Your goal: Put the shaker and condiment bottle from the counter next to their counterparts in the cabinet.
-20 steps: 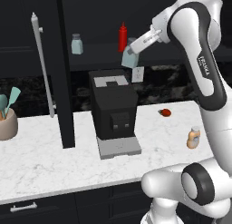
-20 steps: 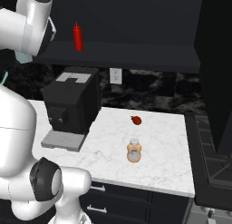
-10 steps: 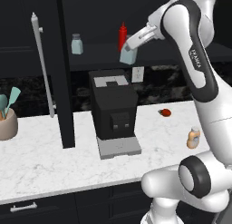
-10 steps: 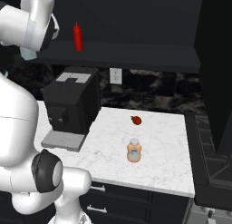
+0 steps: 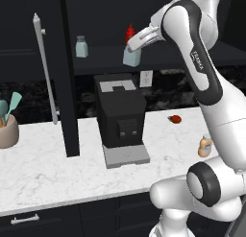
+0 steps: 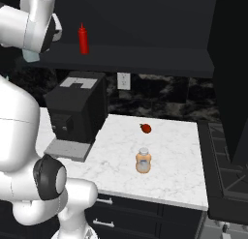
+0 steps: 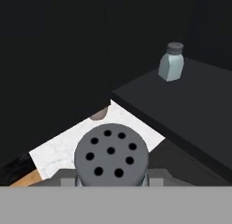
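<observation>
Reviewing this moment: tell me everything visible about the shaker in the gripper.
The shaker is small, pale blue-green and translucent, with a grey cap whose round top carries dark holes, seen close in the hand view. The gripper is shut on it near the cap, holding it in the air, slightly tilted, above the coffee machine and in front of the cabinet shelf. Nothing else touches it.

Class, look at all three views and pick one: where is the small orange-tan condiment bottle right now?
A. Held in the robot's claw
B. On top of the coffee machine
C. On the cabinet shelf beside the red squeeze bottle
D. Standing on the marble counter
D: the condiment bottle stands upright on the counter, while the claw holds the shaker up at the level of the cabinet shelf.
</observation>
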Robot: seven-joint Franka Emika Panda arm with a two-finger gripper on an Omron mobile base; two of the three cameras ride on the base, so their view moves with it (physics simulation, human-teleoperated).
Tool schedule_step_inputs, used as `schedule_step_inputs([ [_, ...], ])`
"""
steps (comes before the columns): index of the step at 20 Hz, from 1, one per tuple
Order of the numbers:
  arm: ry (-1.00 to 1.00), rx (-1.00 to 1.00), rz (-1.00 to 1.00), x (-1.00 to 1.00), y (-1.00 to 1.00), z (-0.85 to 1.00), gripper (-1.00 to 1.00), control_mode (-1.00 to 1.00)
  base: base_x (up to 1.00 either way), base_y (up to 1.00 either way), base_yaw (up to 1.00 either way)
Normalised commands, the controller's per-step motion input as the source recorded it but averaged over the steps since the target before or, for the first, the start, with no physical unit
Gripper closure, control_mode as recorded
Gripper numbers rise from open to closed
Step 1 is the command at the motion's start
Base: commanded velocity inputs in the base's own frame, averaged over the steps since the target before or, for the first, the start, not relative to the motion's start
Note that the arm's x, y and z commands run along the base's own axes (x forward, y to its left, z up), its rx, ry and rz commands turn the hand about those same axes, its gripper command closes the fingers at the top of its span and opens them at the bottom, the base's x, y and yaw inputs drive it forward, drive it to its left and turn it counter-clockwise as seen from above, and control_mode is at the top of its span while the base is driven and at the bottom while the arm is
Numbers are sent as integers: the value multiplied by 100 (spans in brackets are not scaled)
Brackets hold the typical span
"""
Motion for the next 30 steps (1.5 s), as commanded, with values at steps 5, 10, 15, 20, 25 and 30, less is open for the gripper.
schedule_step_inputs([
  [5, 0, -2, -2, 21, 12, 0, 100, -100, 0, 0, 0],
  [10, 0, -1, -3, 15, 5, 0, 100, -100, 0, 0, 0],
  [15, 0, 0, -2, 13, 2, -4, 100, -100, 0, 0, 0],
  [20, 0, -1, -2, 8, 1, -8, 100, -100, 0, 0, 0],
  [25, 0, 0, -2, 5, 0, -10, 100, -100, 0, 0, 0],
  [30, 0, -1, -1, 7, 1, -15, 100, -100, 0, 0, 0],
])
